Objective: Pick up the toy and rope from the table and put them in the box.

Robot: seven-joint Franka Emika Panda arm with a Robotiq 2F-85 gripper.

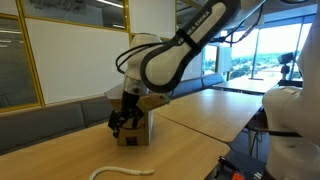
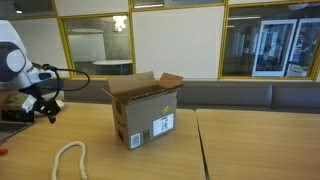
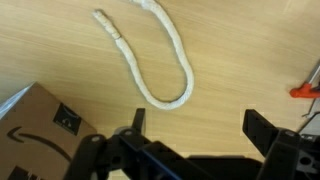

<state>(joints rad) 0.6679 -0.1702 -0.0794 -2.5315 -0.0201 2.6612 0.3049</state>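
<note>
Wrist view: claw (image 3: 198, 130) spread open, nothing between fingers, hovering over table (image 3: 240, 40). Rope (image 3: 165, 75) lies in U-loop just ahead of claw, untouched. Box (image 3: 30, 125) close beside one finger. Red-orange scrap (image 3: 308, 88) beyond other finger, maybe toy, can't confirm. Step, as I judge it: lining up for rope pick. Next: centre over one strand, descend, pinch, carry to box's open flaps.

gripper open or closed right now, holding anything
Gripper: open, fingers spread wide, holding nothing. The rope lies ungripped on the table.
</note>
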